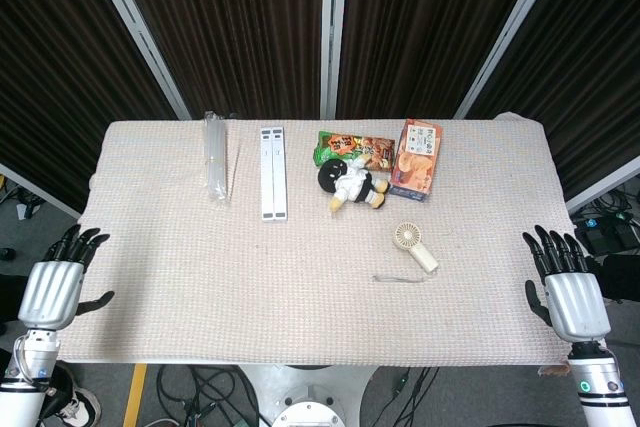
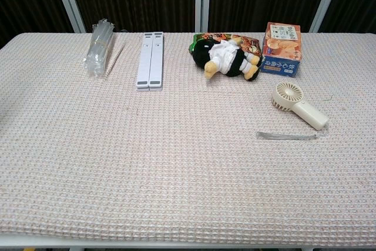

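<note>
My left robot hand [image 1: 55,282] hovered off the near left edge of the desk [image 1: 200,277], fingers spread, holding nothing. My right robot hand [image 1: 565,282] mirrored it off the near right edge, fingers likewise apart and empty. Both sat clear of the cloth, well apart from every object; I judged this a parked stance that left the surface unobstructed. Neither hand showed in the chest view.

Nearest me lay a thin strap [image 2: 286,136], flat on the cloth, with the small cream handheld fan [image 2: 298,104] just beyond it, lying on its side, handle toward the right. The strap may have belonged to the fan; I could not tell whether the two joined.

Farther back, a row ran along the far side. Far left: a clear plastic bundle [image 2: 98,49], contents hard to make out, with a slim stick just beside it. Next, a white folded stand [image 2: 150,60], laid lengthwise. Right of centre, a plush toy [image 2: 226,58] in black and white lay on its side, resting partly on a green-and-orange snack packet [image 1: 350,147], which it hid in part. A blue-and-orange box [image 2: 282,48] stood just beside the toy's feet; its print was too small to read.
</note>
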Robot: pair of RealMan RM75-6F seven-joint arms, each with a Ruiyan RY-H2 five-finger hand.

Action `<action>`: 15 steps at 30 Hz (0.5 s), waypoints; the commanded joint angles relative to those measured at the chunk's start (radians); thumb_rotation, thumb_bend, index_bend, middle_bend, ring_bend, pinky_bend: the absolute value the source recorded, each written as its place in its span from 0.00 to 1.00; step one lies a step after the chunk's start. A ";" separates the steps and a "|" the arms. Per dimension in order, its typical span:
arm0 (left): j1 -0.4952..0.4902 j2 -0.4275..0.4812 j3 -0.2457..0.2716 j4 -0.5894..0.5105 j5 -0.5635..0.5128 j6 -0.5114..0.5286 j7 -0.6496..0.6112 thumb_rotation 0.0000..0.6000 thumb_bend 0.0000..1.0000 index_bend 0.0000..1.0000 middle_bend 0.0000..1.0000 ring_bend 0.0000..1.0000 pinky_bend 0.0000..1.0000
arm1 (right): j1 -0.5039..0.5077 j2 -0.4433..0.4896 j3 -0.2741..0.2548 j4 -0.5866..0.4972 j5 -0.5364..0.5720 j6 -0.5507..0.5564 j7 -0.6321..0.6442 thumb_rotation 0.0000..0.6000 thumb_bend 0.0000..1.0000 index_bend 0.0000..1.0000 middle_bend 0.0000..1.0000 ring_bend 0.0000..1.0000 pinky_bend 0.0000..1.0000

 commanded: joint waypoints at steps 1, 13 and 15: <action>0.001 0.002 -0.003 -0.002 -0.009 -0.001 0.004 1.00 0.09 0.18 0.15 0.05 0.23 | 0.000 0.001 0.001 0.001 0.002 0.000 0.005 1.00 0.44 0.00 0.00 0.00 0.00; -0.007 0.003 0.001 -0.008 -0.014 -0.022 0.002 1.00 0.09 0.18 0.15 0.05 0.23 | 0.003 -0.002 0.003 0.007 0.000 0.000 0.001 1.00 0.44 0.00 0.00 0.00 0.00; -0.009 0.006 0.000 -0.008 -0.012 -0.024 0.001 1.00 0.09 0.18 0.15 0.05 0.23 | 0.006 -0.005 0.004 0.006 -0.005 0.002 -0.004 1.00 0.52 0.00 0.00 0.00 0.00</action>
